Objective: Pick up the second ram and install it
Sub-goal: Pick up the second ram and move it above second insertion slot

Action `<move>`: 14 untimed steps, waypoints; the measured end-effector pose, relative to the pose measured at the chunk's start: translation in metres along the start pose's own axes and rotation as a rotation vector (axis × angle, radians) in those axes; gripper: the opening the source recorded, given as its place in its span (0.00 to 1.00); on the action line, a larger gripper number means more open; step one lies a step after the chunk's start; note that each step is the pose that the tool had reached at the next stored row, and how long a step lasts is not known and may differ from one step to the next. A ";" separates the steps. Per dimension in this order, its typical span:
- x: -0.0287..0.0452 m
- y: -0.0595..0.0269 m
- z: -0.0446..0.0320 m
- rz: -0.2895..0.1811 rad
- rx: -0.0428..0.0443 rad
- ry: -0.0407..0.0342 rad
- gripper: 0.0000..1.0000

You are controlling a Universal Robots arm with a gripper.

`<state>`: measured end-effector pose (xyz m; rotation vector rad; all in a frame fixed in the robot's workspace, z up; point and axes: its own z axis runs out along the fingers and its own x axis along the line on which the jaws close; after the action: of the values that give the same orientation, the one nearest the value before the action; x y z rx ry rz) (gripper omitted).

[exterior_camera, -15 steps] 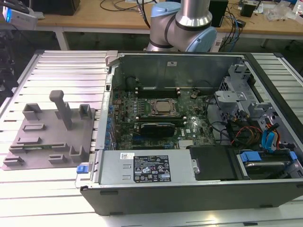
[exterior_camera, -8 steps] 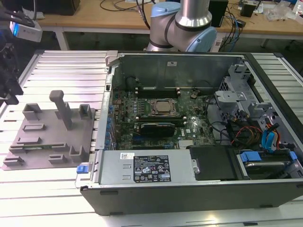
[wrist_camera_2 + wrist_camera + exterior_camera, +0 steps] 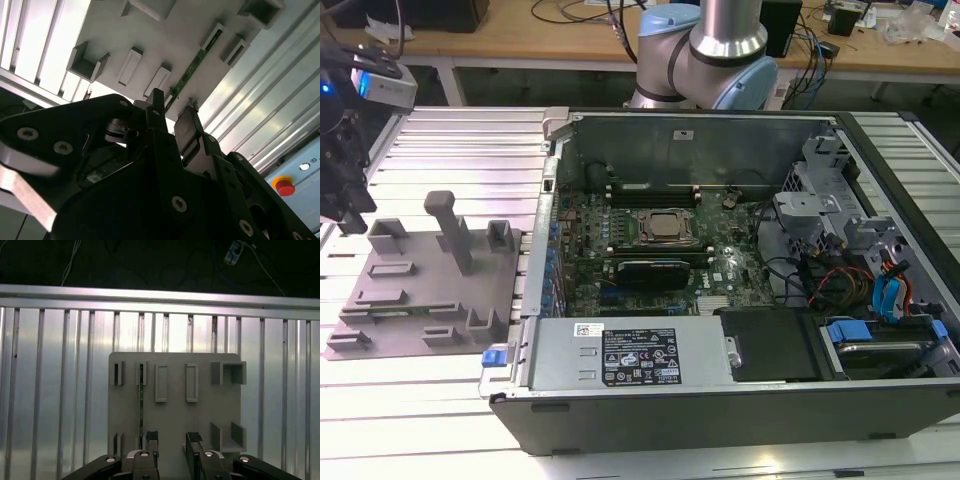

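Step, judged: pick approach, ram not yet grasped. Gripper [image 3: 172, 440] above holder [image 3: 175, 417], jaws open, empty. Ram [image 3: 141, 400] on edge in slot, just outside jaw gap. Grasp likely calls for sideways alignment.

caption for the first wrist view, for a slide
Gripper over the grey holder plate, jaws open, with the green ram stick on edge in its slots just outside them.

In the exterior view, an open computer case [image 3: 720, 425] lies on a slatted metal table [image 3: 420, 430]. Its motherboard [image 3: 720, 270] is exposed, with the processor socket [image 3: 665, 228] near the centre. A power supply [image 3: 630, 357] lies along the case's six o'clock edge. At nine o'clock from the case sits a grey fixture plate [image 3: 425, 300] bearing a post [image 3: 448, 225] and blocks.
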<state>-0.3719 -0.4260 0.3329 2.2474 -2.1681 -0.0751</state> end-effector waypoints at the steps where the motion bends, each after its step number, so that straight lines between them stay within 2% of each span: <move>1: 0.0000 -0.0001 0.0008 0.000 0.0000 0.0000 0.34; 5: 0.0002 -0.0002 0.0053 0.000 -0.0001 0.0001 0.34; 14: 0.0012 -0.0012 0.0256 0.000 0.0000 0.0000 0.34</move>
<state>-0.3719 -0.4266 0.3072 2.2474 -2.1681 -0.0752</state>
